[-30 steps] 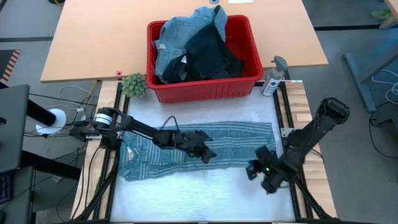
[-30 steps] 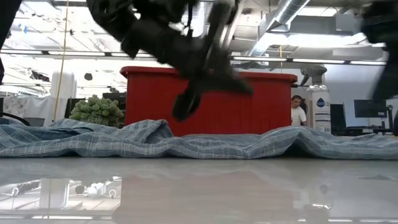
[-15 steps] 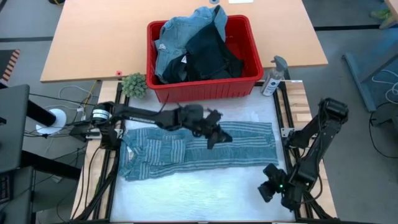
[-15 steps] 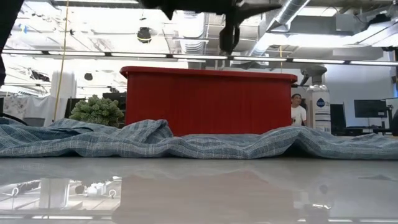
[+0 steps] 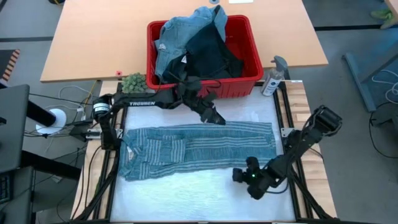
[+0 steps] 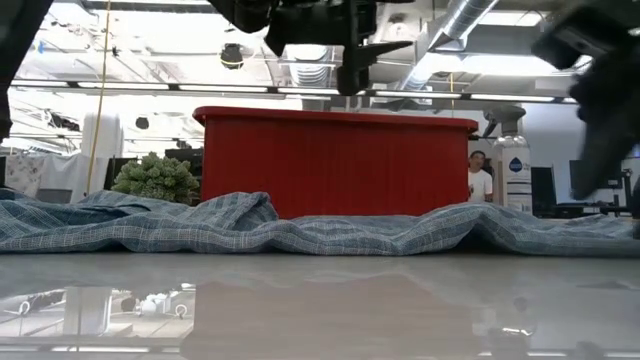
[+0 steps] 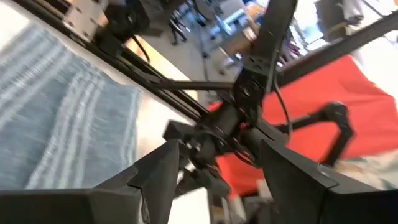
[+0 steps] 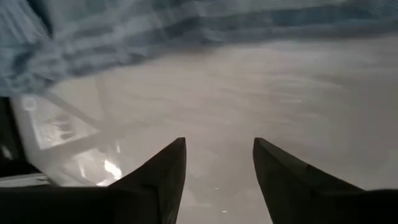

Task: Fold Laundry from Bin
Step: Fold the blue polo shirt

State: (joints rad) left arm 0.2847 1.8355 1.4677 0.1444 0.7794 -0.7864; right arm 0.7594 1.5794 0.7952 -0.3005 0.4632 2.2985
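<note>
A blue-grey striped shirt (image 5: 199, 149) lies spread flat across the white table, its folds showing in the low view (image 6: 300, 235). The red bin (image 5: 205, 91) stands at the far edge, holding light blue denim pieces (image 5: 180, 37) and a dark garment (image 5: 211, 56). My left gripper (image 5: 216, 118) hangs open in the air between the bin and the shirt's far edge, nothing between its fingers (image 7: 217, 146). My right gripper (image 5: 238, 174) is open over bare table just beyond the shirt's near edge, toward the right (image 8: 217, 143).
A spray bottle (image 5: 272, 78) stands right of the bin and a small green plant (image 5: 132, 83) left of it. A person (image 6: 480, 180) is in the room behind. Bare white table (image 5: 186, 193) lies along the near edge. A wooden tabletop (image 5: 93, 43) lies beyond.
My left gripper has risen off the middle of the shirt and gone toward the far edge, up to the bin's front wall. My right gripper swung toward the near right corner, then came back leftward and lower by the shirt's near edge. The shirt lies as before.
</note>
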